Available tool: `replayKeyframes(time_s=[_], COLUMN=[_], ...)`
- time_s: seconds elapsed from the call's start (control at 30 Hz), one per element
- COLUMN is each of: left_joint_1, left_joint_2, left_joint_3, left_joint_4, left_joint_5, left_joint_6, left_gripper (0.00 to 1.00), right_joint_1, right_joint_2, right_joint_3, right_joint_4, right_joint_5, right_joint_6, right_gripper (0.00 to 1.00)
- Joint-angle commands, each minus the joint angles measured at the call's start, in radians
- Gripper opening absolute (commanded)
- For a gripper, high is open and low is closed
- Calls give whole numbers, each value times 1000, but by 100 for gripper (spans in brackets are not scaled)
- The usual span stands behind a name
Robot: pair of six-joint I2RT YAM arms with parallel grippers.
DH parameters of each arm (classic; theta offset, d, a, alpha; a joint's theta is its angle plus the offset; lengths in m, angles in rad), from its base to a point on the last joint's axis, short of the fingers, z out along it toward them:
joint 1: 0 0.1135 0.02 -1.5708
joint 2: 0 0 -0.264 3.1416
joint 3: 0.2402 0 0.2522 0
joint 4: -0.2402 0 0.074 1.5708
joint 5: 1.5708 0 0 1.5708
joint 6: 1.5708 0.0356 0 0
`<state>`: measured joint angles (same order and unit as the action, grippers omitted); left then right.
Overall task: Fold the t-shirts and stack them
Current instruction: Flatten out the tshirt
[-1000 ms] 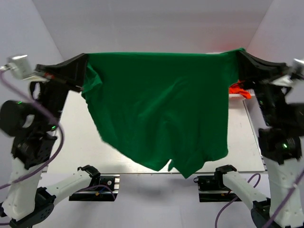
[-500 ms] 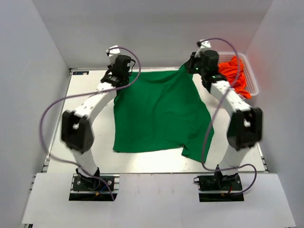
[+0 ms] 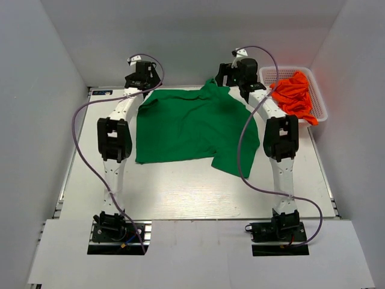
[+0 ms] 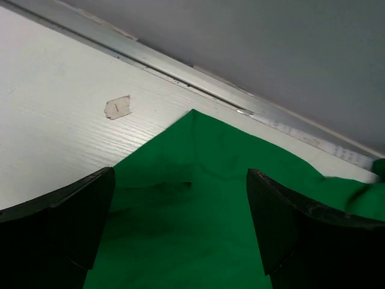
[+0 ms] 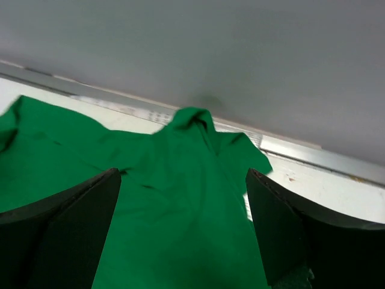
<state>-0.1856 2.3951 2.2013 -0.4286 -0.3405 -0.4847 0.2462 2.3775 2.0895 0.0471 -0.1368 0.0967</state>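
At the table's (image 3: pixel 180 192) twelve o'clock edge, my left gripper (image 4: pixel 180 205) and right gripper (image 5: pixel 183 205) stand spread wide over the green t-shirt (image 3: pixel 186 126), holding nothing. It lies spread out, unfolded. The orange t-shirts (image 3: pixel 293 93) sit heaped in the basket (image 3: pixel 283 68) at two o'clock, and there is no stack yet.

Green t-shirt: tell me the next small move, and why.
Probably raise both arms clear of the far edge. The green t-shirt lies spread on the table, and the left gripper and right gripper stand open over its far corners, holding nothing.
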Motion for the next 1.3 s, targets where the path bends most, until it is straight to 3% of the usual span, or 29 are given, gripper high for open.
replayKeyframes(time_s=[0.0, 0.07, 0.17, 0.2, 0.27, 0.3, 0.33, 0.5, 0.7, 0.83, 0.87, 0.97, 1.27], left_joint_1=[8, 8, 8, 8, 8, 8, 8, 8, 8, 8, 8, 17, 37], left_joint_2=[-154, -226, -399, -443, -588, -632, -721, -892, -927, -860, -843, -795, -760], left_joint_3=[0, -110, -321, -380, -571, -641, -772, -1113, -1261, -1282, -1282, -1282, -1327], left_joint_4=[-41, -65, -130, -165, -203, -222, -222, -199, -153, -125, -125, -112, -91], left_joint_5=[101, 101, 136, 150, 150, 150, 141, 165, 167, 167, 167, 167, 167], left_joint_6=[-8, -18, -83, -95, -153, -178, -202, -290, -330, -348, -362, -383, -428], left_gripper=[100, 100, 100, 100, 100, 100, 100, 100, 100, 87, 78, 63, 44], right_joint_1=[2, 10, 36, 42, 62, 67, 73, 93, 102, 102, 100, 99, 99], right_joint_2=[-116, -188, -366, -406, -581, -666, -745, -1016, -1150, -1192, -1196, -1201, -1195], right_joint_3=[66, 18, -188, -359, -477, -649, -699, -1084, -1292, -1394, -1402, -1433, -1461], right_joint_4=[13, -46, -121, -130, -144, -147, -165, -236, -317, -317, -322, -323, -395], right_joint_5=[-87, -109, -115, -100, -48, -29, 4, 72, 132, 183, 196, 203, 227], right_joint_6=[3, 17, 31, 46, 75, 112, 126, 247, 331, 386, 396, 428, 448], right_gripper=[90, 90, 90, 90, 90, 90, 90, 90, 90, 90, 90, 90, 90])
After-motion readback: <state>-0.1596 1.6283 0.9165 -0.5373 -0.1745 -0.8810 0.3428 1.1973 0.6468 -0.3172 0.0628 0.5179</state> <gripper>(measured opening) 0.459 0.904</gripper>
